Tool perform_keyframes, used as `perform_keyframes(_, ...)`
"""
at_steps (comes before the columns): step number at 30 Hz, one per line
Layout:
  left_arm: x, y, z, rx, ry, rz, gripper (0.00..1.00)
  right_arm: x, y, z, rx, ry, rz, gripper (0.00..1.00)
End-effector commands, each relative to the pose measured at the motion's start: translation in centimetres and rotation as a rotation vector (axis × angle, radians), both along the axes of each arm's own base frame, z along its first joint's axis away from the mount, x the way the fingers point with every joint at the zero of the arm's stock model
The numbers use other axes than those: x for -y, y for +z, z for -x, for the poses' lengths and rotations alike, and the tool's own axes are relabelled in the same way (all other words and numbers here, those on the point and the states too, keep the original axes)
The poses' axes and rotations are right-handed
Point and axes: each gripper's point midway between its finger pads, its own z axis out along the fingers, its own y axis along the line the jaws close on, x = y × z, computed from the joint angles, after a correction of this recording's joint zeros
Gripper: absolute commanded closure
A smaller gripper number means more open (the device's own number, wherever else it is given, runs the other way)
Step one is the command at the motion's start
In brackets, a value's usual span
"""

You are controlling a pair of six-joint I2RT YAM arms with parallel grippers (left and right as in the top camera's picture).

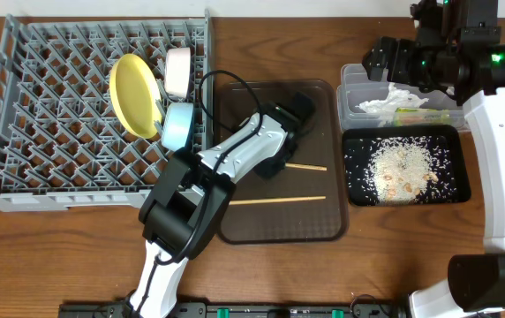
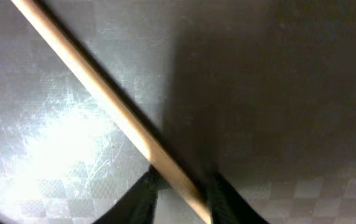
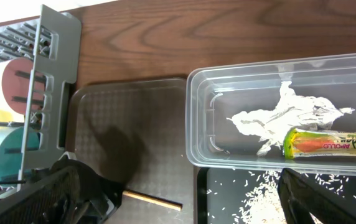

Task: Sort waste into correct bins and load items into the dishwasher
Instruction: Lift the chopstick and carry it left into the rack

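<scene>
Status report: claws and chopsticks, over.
Left claw astride one chopstick on brown tray, grip unclear. Right claw open by clear tub. Other chopstick lies free. Nothing blocking.

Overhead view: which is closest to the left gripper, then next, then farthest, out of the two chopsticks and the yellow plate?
1. Upper chopstick, between the left gripper's fingers.
2. Lower chopstick, a little nearer the robot.
3. Yellow plate, far left in the dish rack.

Clear rectangular plastic tub (image 3: 193,118) holds crumpled white tissue (image 3: 277,118) and green-and-orange snack wrapper (image 3: 327,143). Shallow black tray (image 3: 218,208) below it, whitish rice (image 3: 259,196) scattered inside. Thin wooden chopstick (image 3: 153,200) on brown serving tray (image 3: 140,118). Grey plastic dish rack (image 3: 53,74) far left.
</scene>
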Motion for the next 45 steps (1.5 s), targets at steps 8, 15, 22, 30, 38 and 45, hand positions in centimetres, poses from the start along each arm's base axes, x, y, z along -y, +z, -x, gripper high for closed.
perform_keyframes(8, -0.1, -0.8, -0.7, 0.019, -0.053, -0.011, 0.92, -0.2, -0.3, -0.1, -0.009, -0.002, -0.001, 0.01)
perform_keyframes(15, 1.0, 0.4, -2.2, 0.093, -0.174, 0.025, 0.92, -0.2, -0.3, -0.1, -0.009, -0.002, -0.001, 0.01)
perform_keyframes(22, 2.3, 6.0, -5.9, 0.303, -0.434, 0.07, 0.92, -0.2, -0.3, -0.1, -0.009, -0.002, -0.001, 0.01)
perform_keyframes(30, -2.6, 17.9, -8.6, 0.57, -0.655, -0.002, 0.92, -0.2, -0.3, -0.1, -0.009, -0.002, -0.001, 0.01)
perform_keyframes(38, -15.0, 23.9, -7.4, 0.553, -0.797, -0.307, 0.92, -0.2, -0.3, -0.1, -0.009, -0.002, -0.001, 0.01)
perform_keyframes(45, -21.6, 21.0, -6.4, 0.342, -0.852, -0.4, 0.92, -0.2, -0.3, -0.1, -0.009, -0.002, -0.001, 0.01)
